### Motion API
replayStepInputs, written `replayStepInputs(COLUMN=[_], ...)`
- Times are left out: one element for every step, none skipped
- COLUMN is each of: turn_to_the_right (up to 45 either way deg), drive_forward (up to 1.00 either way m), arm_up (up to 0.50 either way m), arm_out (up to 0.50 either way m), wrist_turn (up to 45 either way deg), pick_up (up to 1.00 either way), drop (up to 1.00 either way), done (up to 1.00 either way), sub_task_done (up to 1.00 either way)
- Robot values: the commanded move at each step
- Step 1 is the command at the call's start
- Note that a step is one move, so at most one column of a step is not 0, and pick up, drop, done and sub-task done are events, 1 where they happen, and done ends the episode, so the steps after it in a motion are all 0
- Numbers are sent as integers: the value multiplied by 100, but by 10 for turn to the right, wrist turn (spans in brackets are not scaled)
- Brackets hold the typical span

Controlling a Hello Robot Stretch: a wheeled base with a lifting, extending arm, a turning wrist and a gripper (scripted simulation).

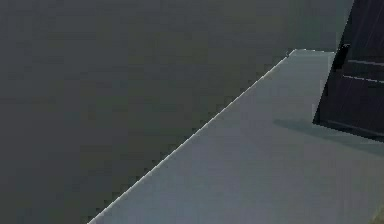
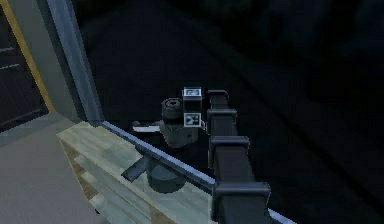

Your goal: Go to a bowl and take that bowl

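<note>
**Figure: Stretch beside a slatted surface, two views of one moment**

*Forward view.* One wall (image 1: 100,90), dark grey and bare, takes the left. One paler grey floor (image 1: 250,165) takes the right. The two meet along a single light line running diagonally from the bottom left to the upper right. One dark cabinet-like block (image 1: 355,85) stands on the floor at the right edge, its top cut by the frame.

*Arm side view.* One arm (image 2: 235,165) — a dark square bar — rises from the bottom edge just right of the middle. At its far end sit two white squares (image 2: 190,97) with black marks. Left of them is the dark body of the jaws, with two thin fingers (image 2: 146,127) pointing left.

Just below the jaws in the picture lies one dark grey rounded object (image 2: 165,180), bowl-like in outline. It rests on one pale slatted wooden surface (image 2: 95,160), close against one blue-grey rail (image 2: 195,178) that edges the slats. With this object lying at their far end, it cannot be told whether the jaws grasp it, touch it or grasp anything at all.

One blue-grey post (image 2: 78,60) climbs from the rail's left end to the top edge. Left of the post stands one dark panel (image 2: 15,70) with a yellow border. Beyond the rail the room is dark.
</note>
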Motion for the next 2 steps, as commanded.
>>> replayStepInputs(turn_to_the_right=[0,0], drive_forward=[0,0], arm_up=[-30,0], arm_out=[0,0], wrist_turn=[0,0], pick_up=[0,100], drop=[0,0], done=[0,0], sub_task_done=[0,0])
